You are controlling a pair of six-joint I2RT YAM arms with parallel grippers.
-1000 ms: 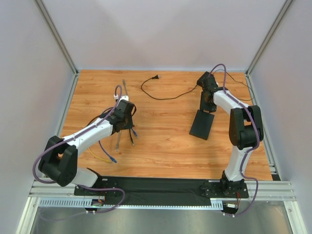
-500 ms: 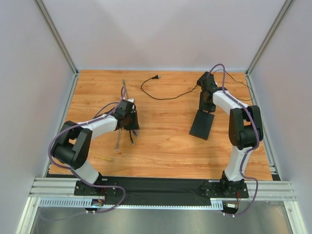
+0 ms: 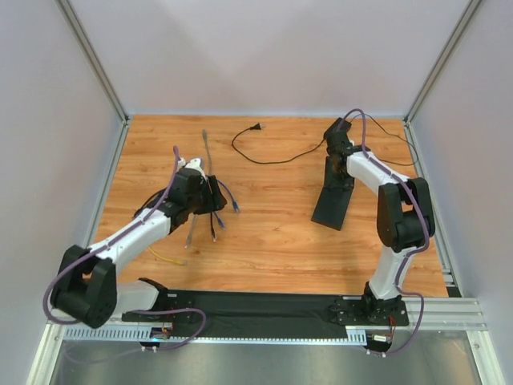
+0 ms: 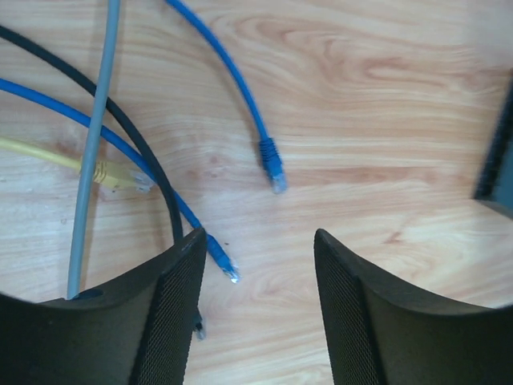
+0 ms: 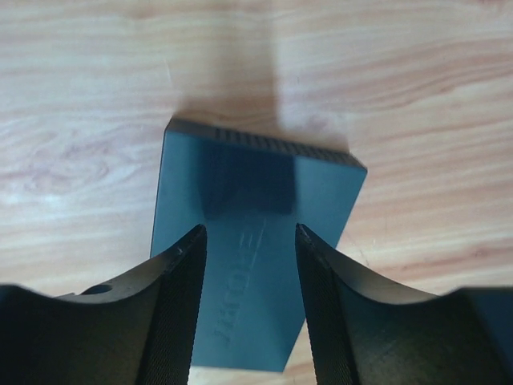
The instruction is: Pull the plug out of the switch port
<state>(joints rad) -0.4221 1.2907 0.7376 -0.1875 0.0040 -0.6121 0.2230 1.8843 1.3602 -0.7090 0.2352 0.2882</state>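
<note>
The switch (image 3: 333, 205) is a flat black box on the wooden table; its ports do not show. It fills the right wrist view as a dark slab (image 5: 255, 273). My right gripper (image 5: 250, 230) (image 3: 338, 176) stands open just above the switch's far end, with the top face showing between the jaws. A blue plug (image 4: 272, 163) on a blue cable (image 3: 228, 195) lies loose on the wood, well apart from the switch. My left gripper (image 4: 256, 238) (image 3: 215, 196) is open over bare table just short of that plug and holds nothing.
A second blue plug (image 4: 224, 265), a yellow plug (image 4: 120, 177), a grey cable (image 4: 96, 120) and a black cable (image 4: 156, 172) lie tangled by the left gripper. A black power cord (image 3: 264, 156) runs across the back. Side walls close in the table.
My left gripper has opened, and the blue cable now lies free on the table to its right. The left arm has swung its elbow outward. The right arm has barely moved.
</note>
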